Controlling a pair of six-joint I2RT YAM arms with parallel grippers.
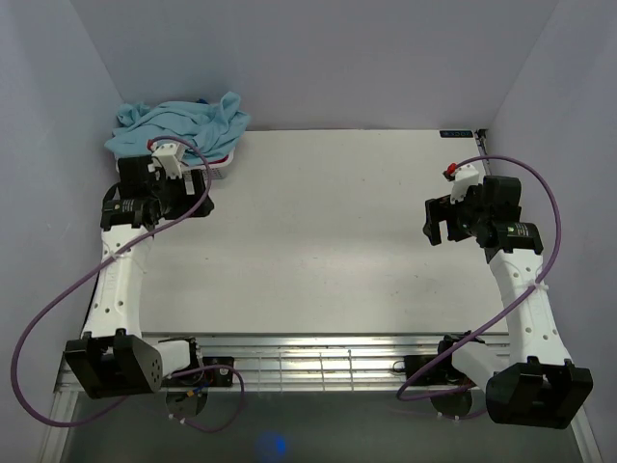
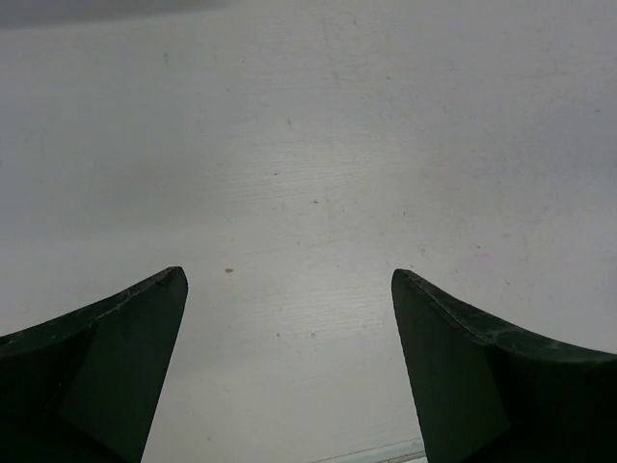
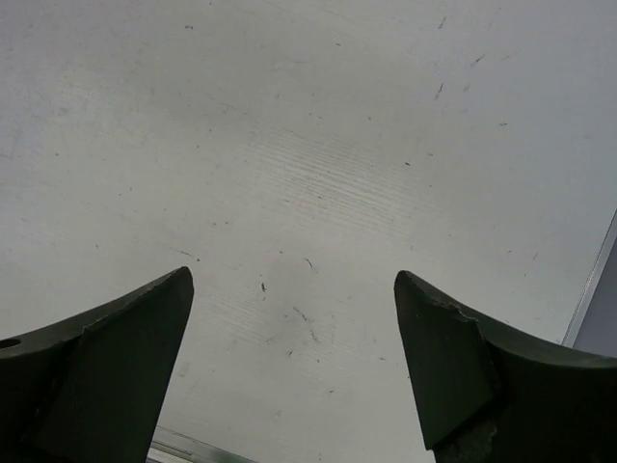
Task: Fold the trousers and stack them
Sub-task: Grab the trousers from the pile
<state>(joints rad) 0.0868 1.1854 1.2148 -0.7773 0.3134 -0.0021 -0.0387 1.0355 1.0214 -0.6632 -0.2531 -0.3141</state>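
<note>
The trousers [image 1: 179, 123] lie in a crumpled light blue heap at the table's back left corner, seen only in the top view. My left gripper [image 1: 196, 198] hovers just in front of the heap, apart from it. In the left wrist view the left gripper [image 2: 289, 276] is open, with only bare table between its dark fingers [image 2: 125, 357]. My right gripper [image 1: 432, 222] hangs over the right side of the table, far from the trousers. In the right wrist view the right gripper [image 3: 293, 276] is open, and its fingers [image 3: 453, 357] hold nothing.
A thin pink and white edge [image 1: 225, 162] shows under the heap's front right. The white table [image 1: 328, 251] is walled at the back and both sides. A metal rail [image 1: 318, 362] runs along the near edge between the arm bases. Purple cables loop off both arms.
</note>
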